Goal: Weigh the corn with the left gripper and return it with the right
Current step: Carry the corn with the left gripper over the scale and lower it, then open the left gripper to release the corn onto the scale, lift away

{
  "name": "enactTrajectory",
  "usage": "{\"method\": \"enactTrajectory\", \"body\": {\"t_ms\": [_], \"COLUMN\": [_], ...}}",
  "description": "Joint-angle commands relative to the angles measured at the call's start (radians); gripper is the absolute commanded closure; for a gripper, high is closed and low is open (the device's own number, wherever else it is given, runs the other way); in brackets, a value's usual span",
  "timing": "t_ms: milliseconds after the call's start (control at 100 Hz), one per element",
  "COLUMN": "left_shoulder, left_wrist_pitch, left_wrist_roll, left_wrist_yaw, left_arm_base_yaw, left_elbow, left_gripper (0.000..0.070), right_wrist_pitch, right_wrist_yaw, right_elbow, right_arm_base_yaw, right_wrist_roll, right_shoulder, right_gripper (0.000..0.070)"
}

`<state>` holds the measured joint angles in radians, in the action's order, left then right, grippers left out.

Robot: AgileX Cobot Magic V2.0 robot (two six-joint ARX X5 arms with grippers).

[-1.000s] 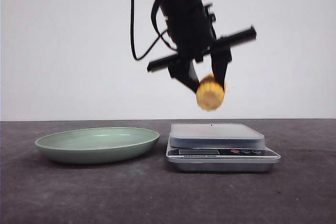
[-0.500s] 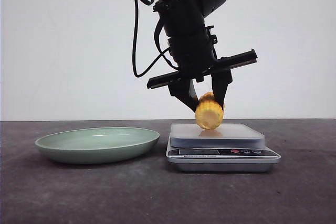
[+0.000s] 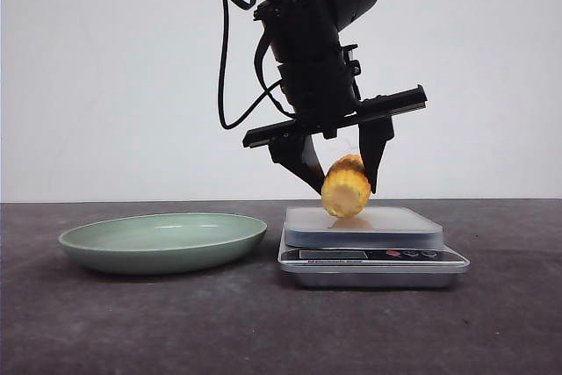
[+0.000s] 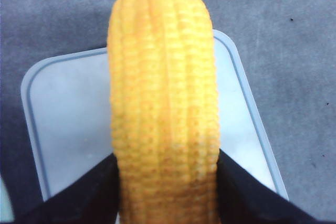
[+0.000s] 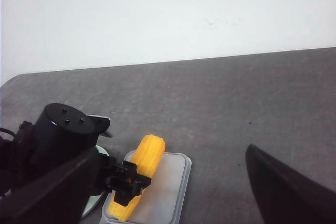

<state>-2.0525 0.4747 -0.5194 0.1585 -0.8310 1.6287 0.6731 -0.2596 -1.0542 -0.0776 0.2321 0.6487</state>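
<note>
The corn (image 3: 345,189), a short yellow cob, lies on the scale's platform (image 3: 395,219). My left gripper (image 3: 344,177) hangs over it, one black finger (image 3: 303,164) on each side. The jaws have parted a little and stay close against the cob's flanks. In the left wrist view the corn (image 4: 163,93) fills the middle above the pale platform (image 4: 68,108), between the fingers (image 4: 89,192). The right wrist view shows the corn (image 5: 149,153) on the scale (image 5: 170,184) with the left gripper (image 5: 126,181) over it. My right gripper (image 5: 172,153) is open, empty, high and well back from the scale.
A shallow pale green plate (image 3: 162,239) sits on the dark grey table to the left of the scale. The scale's display and buttons (image 3: 373,255) face the front. A white wall stands behind the table.
My left gripper came down with the corn onto the scale's platform. Its fingers then spread slightly, and the cob settled onto the platform.
</note>
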Motion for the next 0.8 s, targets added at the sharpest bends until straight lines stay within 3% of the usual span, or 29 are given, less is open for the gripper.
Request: {"method": "enactTrajectory", "body": {"t_ms": [0, 110, 450, 540, 610, 790], "left_shoulder": [-0.027, -0.027, -0.026, -0.007, 0.032, 0.215], "left_wrist_pitch": [-0.006, -0.002, 0.0, 0.005, 0.006, 0.015], "left_wrist_roll": [0.01, 0.011, 0.018, 0.019, 0.038, 0.139], "left_wrist_yaw": [0.002, 0.002, 0.003, 0.003, 0.005, 0.043], "left_arm_base_yaw": [-0.007, -0.007, -0.007, -0.008, -0.016, -0.02], "left_elbow": [0.028, 0.028, 0.031, 0.032, 0.033, 0.033], "left_gripper": [0.037, 0.03, 0.0291, 0.0173, 0.0124, 0.0127], "right_wrist_pitch": [-0.006, -0.006, 0.006, 0.01, 0.011, 0.015], "right_wrist_yaw": [-0.001, -0.001, 0.001, 0.002, 0.002, 0.0], "right_elbow": [-0.019, -0.019, -0.019, -0.019, -0.019, -0.019], "right_arm_base_yaw": [-0.002, -0.002, -0.002, -0.002, -0.002, -0.002], "right_wrist_roll": [-0.01, -0.011, -0.016, -0.027, -0.03, -0.03], "right_shoulder": [0.003, 0.003, 0.003, 0.003, 0.003, 0.003], "right_gripper": [0.0156, 0.0156, 0.0156, 0.0156, 0.0156, 0.0156]}}
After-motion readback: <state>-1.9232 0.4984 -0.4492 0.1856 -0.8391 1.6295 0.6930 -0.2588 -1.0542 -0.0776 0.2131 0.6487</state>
